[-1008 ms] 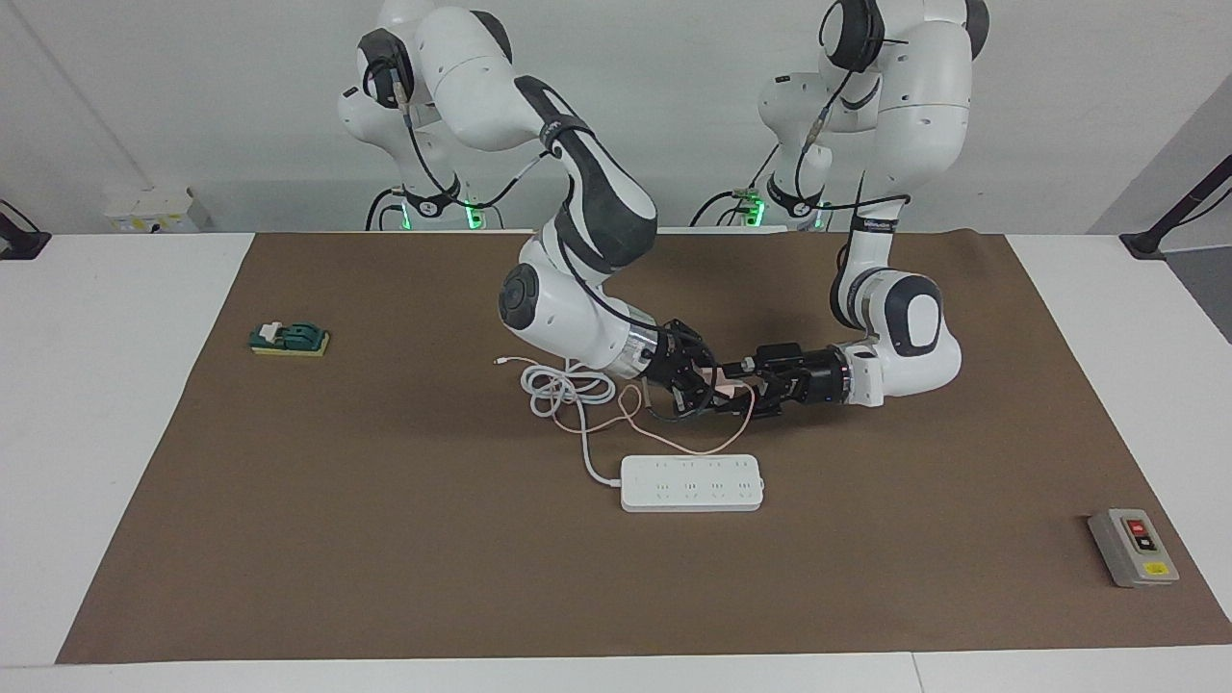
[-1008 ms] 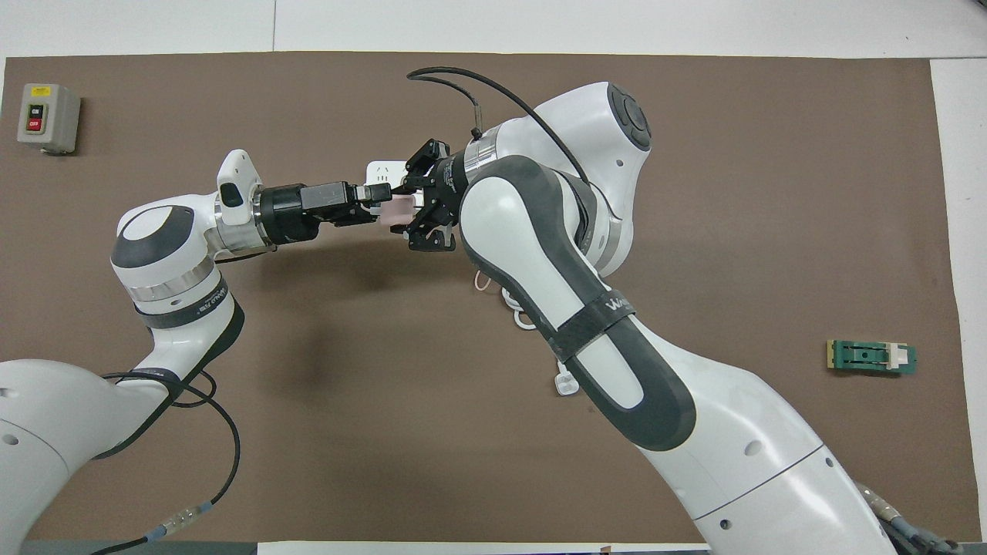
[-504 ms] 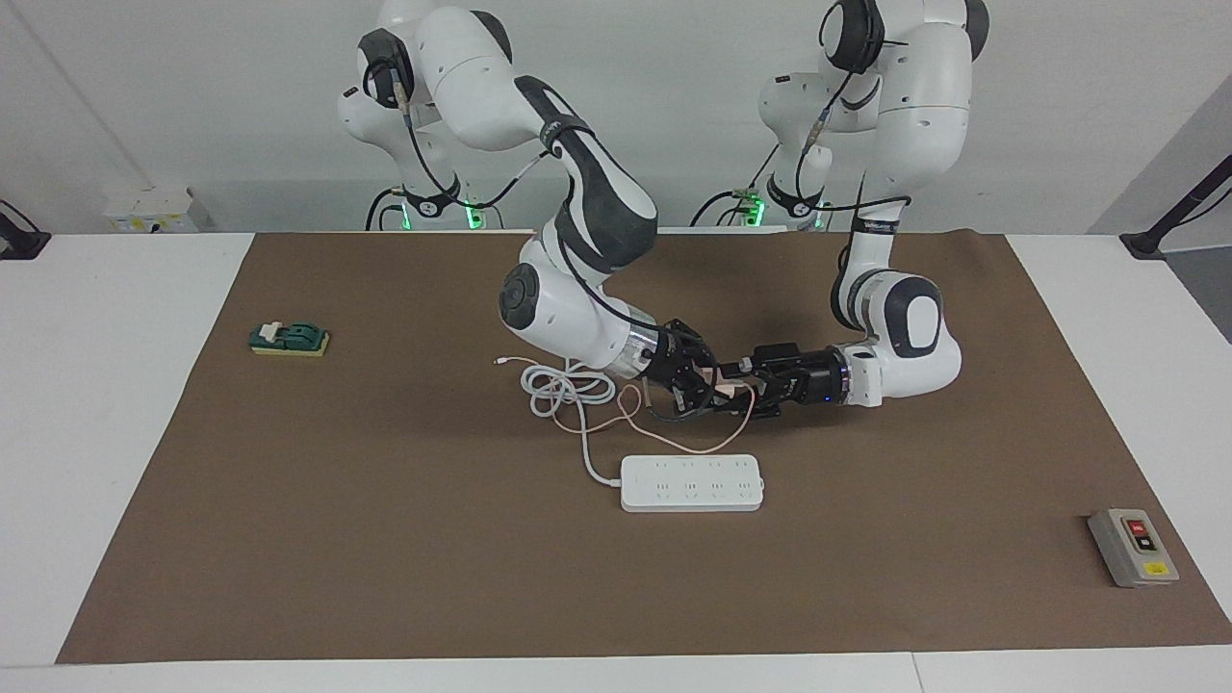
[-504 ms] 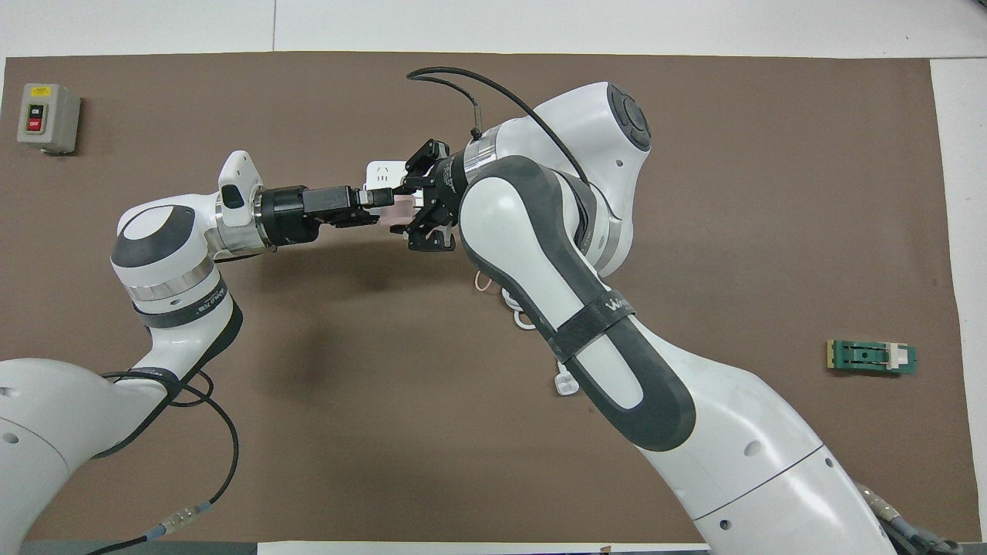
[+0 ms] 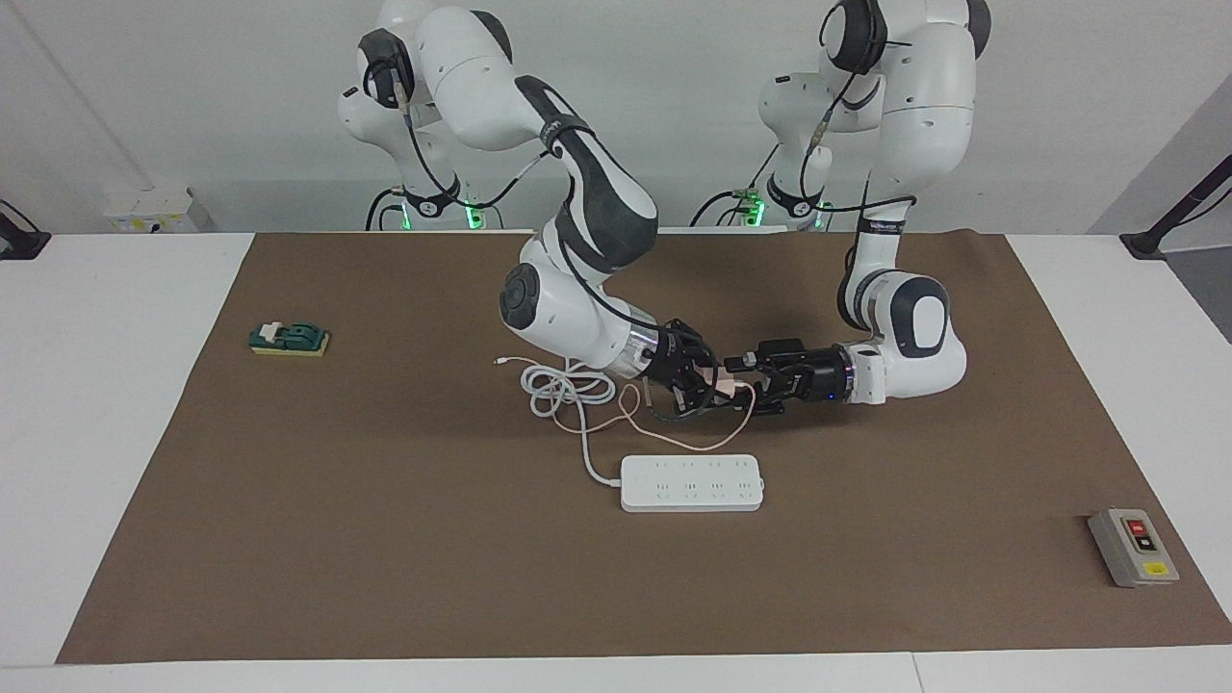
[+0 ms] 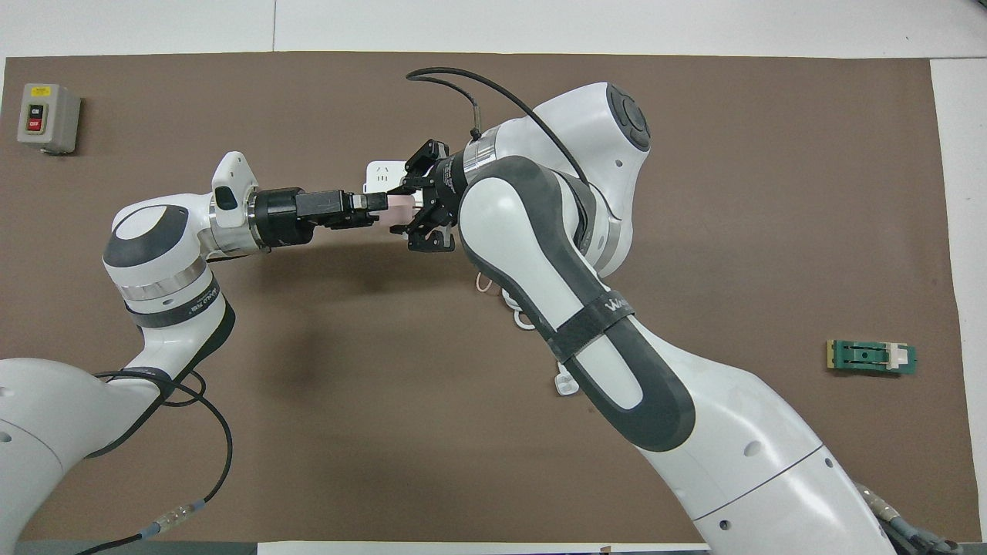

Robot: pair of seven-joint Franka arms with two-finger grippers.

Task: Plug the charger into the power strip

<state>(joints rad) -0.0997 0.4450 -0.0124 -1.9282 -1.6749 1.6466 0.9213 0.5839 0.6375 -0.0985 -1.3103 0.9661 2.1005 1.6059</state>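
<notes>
Both arms meet above the middle of the brown mat [image 5: 289,539], grippers facing each other end to end. The right gripper [image 5: 701,380] is clamped tight on the charger [image 5: 724,382], a small pale-pink cube held in the air just nearer the robots than the power strip [image 5: 691,482]. The left gripper [image 5: 746,377] is at the charger's other face; whether its fingers grip the cube or stand clear cannot be told. The charger's thin pink cable [image 5: 674,445] hangs down and loops on the mat between the grippers and the strip. Which way the charger's prongs point cannot be made out. The strip lies flat, sockets up, its long axis running from one arm's end of the table toward the other's. Its thick white cord [image 5: 568,390] is coiled toward the right arm's end.
</notes>
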